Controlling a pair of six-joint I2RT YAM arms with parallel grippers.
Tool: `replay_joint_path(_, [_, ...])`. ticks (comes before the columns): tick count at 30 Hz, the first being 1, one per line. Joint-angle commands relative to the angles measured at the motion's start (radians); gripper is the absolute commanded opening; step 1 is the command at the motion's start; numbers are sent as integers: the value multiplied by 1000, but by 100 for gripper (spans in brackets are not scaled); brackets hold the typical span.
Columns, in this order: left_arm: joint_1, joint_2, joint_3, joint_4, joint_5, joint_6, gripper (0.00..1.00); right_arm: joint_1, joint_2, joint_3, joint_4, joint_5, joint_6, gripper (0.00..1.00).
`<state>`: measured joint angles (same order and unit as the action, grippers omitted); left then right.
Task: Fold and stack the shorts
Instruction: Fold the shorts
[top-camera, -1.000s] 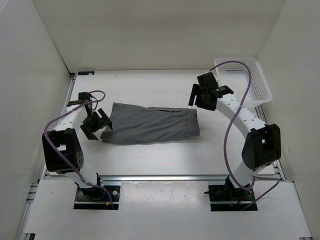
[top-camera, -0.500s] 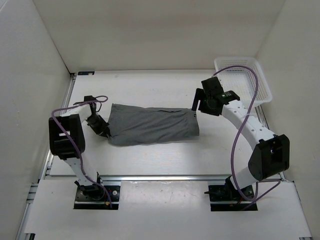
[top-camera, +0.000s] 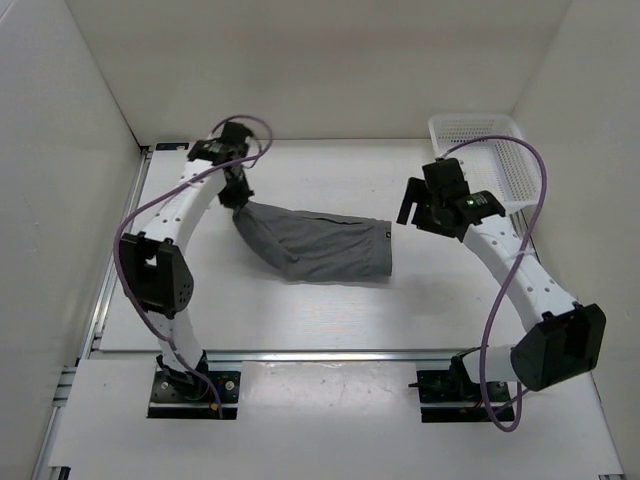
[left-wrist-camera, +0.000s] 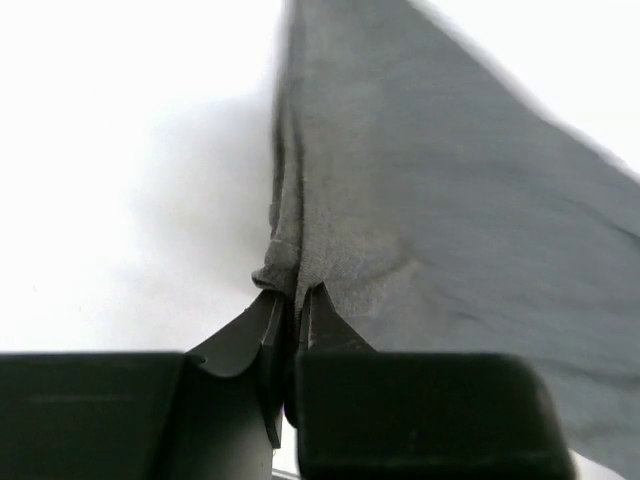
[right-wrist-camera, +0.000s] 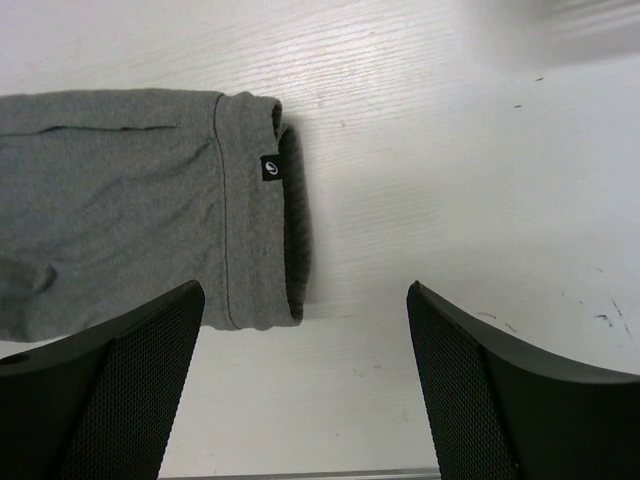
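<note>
From above, the shorts (top-camera: 320, 245) lie across the middle of the tabletop (top-camera: 300, 310). Their left end is lifted toward the far-left corner by the left pincer (top-camera: 243, 200), while the right pincer (top-camera: 412, 203) hangs just off the other end, on the side of the white mesh basket (top-camera: 520, 190) in the far-right corner. Only one end is held, so the likeliest trouble is that a pull across drags the whole garment over the tabletop instead of laying one half on the other. That would leave a skewed or bunched fold. The left wrist view shows the jaws pressed together on a narrow gather of grey cloth, with the rest fanning away from them (a small bite, and right at the edge). A quick swing or a snag could pull the fabric out and drop the end short of its mark. The right wrist view shows its fingers spread wide and holding nothing, above bare tabletop just beside the waistband (right-wrist-camera: 255, 210) with its small dark label (right-wrist-camera: 271, 167). This end lies flat, and nothing pins it. If the right pincer closes from here, it would likely catch air or only the top layer.
</note>
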<state>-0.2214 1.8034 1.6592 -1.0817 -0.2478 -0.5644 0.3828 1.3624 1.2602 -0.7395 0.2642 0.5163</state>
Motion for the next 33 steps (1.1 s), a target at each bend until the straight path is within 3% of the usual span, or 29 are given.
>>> replay_joint_path(1, [-165, 72, 233, -164, -188, 35, 10, -33, -84, -2, -35, 18, -7, 87])
replay_joint_path(6, [-522, 264, 647, -274, -184, 86, 10, -108, -233, -71, -78, 18, 34, 87])
replay_joint_path(9, [-700, 365, 753, -287, -101, 97, 10, -156, -349, -123, -101, 62, 59, 87])
replay_joint_path(12, [-815, 425, 745, -276, -24, 86, 10, -170, -457, -186, -133, 127, 80, 88])
replay_joint_path(13, [-829, 439, 745, -276, -15, 77, 17, -170, -480, -211, -133, 142, 90, 88])
replay_joint_path(15, [-829, 452, 713, -276, -5, 46, 28, -170, -535, -234, -158, 167, 90, 89])
replay_joint_path(17, [-820, 452, 694, -276, -5, 23, 55, -170, -560, -255, -169, 176, 90, 89])
replay_joint_path(18, [-802, 415, 685, -276, -5, 11, 61, -170, -569, -255, -169, 185, 90, 89])
replay_joint_path(19, [-790, 398, 673, -276, -5, -9, 74, -170, -580, -265, -169, 185, 90, 89])
replay_joint_path(21, [-739, 341, 653, -267, 18, -18, 85, -170, -580, -274, -169, 185, 90, 89])
replay_joint_path(26, [-636, 222, 526, -186, 116, -42, 87, -170, -571, -294, -133, 103, 45, 89])
replay_joint_path(29, [-575, 136, 395, -94, 140, -42, 82, -170, -498, -303, -58, -84, -24, 87])
replay_joint_path(33, [-509, 125, 353, -81, 168, -29, 80, -170, -301, -289, 20, -351, -84, 86])
